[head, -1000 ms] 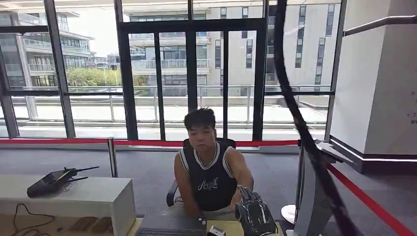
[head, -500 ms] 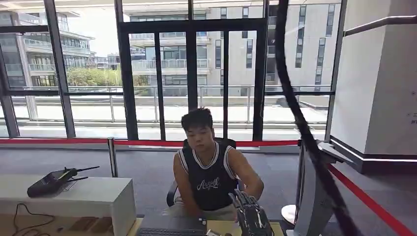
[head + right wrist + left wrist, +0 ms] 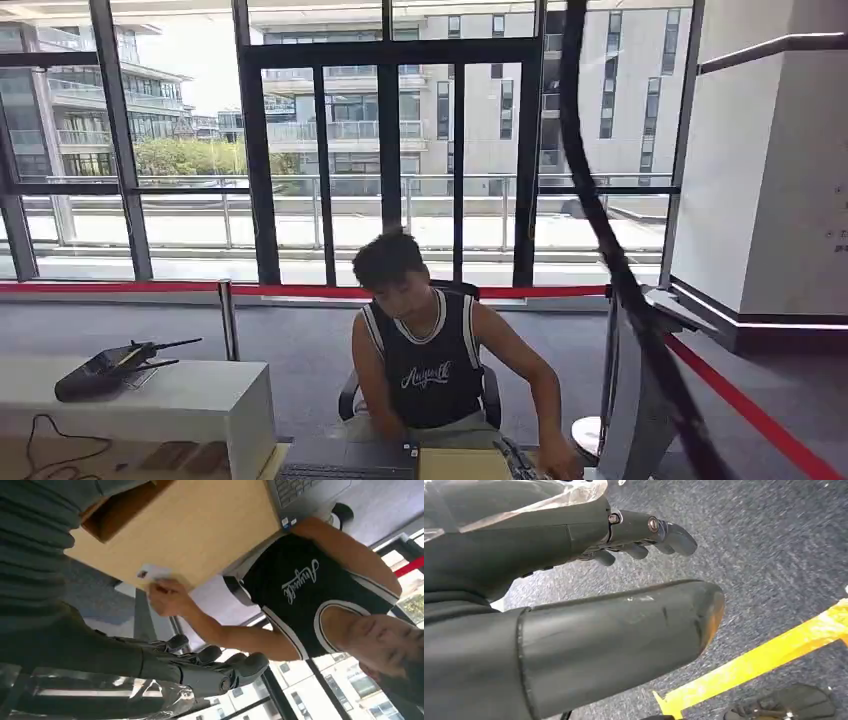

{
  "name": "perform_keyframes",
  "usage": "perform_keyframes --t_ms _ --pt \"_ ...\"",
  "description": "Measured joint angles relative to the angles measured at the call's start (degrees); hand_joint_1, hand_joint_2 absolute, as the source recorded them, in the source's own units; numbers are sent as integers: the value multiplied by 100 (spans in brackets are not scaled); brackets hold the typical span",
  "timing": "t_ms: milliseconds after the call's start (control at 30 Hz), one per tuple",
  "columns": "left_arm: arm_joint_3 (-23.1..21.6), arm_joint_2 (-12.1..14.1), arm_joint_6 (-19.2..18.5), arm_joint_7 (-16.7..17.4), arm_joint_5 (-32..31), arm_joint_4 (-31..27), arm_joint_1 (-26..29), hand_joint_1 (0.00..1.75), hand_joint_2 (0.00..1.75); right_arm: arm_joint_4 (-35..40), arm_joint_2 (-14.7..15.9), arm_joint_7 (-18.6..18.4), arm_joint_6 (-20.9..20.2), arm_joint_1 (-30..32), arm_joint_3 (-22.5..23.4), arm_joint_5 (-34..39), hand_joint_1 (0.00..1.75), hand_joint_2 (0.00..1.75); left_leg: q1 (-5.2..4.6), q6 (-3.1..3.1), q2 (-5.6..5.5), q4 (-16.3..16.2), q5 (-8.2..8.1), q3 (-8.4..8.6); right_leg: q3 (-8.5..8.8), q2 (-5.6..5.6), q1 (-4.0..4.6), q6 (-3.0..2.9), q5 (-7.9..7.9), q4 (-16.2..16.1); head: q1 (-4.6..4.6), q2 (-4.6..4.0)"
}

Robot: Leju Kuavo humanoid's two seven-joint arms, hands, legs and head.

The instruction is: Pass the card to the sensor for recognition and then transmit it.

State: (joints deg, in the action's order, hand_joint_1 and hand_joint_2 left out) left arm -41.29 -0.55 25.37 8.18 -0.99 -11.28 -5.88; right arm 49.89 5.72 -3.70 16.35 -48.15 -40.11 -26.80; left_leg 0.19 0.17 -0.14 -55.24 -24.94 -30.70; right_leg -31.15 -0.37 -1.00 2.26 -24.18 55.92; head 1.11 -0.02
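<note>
A small white card (image 3: 152, 572) lies at the edge of the wooden desk (image 3: 200, 525), pinched by the seated person's hand (image 3: 167, 596). My right hand (image 3: 200, 667) hovers just off that desk edge, fingers stretched out, nothing in it. In the head view its dark fingertips (image 3: 515, 462) peek up at the bottom edge beside the person's hand (image 3: 562, 466). My left hand (image 3: 524, 555) hangs over grey carpet, thumb and fingers apart, holding nothing.
A laptop (image 3: 345, 470) sits on the desk in front of the person. A white counter (image 3: 200, 400) at left carries a black handset (image 3: 105, 370). A grey kiosk stand (image 3: 635, 400) and a red barrier belt (image 3: 750, 410) are at right. Yellow tape (image 3: 754, 660) marks the floor.
My right hand has dropped from chest height in front of the person to the bottom edge of the head view. The person has leaned forward and lowered an arm to the desk.
</note>
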Motion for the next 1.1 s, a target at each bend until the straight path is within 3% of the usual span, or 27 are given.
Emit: perform_keyframes --t_ms 233,433,633,967,1100 --pt "9 17 103 -37 217 0 82 0 0 1136 468 182 -274 1087 42 565 0 175 1 1 0 1 -2 -1 -1 0 1 0 -1 -2 -2 0" --pt "11 28 144 35 256 0 83 0 0 1817 754 234 -278 1709 55 528 0 175 1 1 0 1 -2 -2 0 0 1 -1 -1 -1 -2 0" --pt "11 31 166 116 260 0 81 0 0 2101 896 129 -304 1967 44 184 0 175 0 1 0 1 -1 -2 0 0 1 -1 -1 -1 0 0" --pt "11 33 140 103 282 0 76 0 0 2114 951 -436 -243 2181 -109 -1516 0 175 1 1 0 2 -1 -4 0 0 1 -2 -2 -1 0 0" --pt "11 35 142 114 252 0 73 0 0 2071 934 -579 -195 2260 -177 -1789 0 175 1 1 0 2 -1 -5 -1 0 1 -2 -2 -1 0 0"
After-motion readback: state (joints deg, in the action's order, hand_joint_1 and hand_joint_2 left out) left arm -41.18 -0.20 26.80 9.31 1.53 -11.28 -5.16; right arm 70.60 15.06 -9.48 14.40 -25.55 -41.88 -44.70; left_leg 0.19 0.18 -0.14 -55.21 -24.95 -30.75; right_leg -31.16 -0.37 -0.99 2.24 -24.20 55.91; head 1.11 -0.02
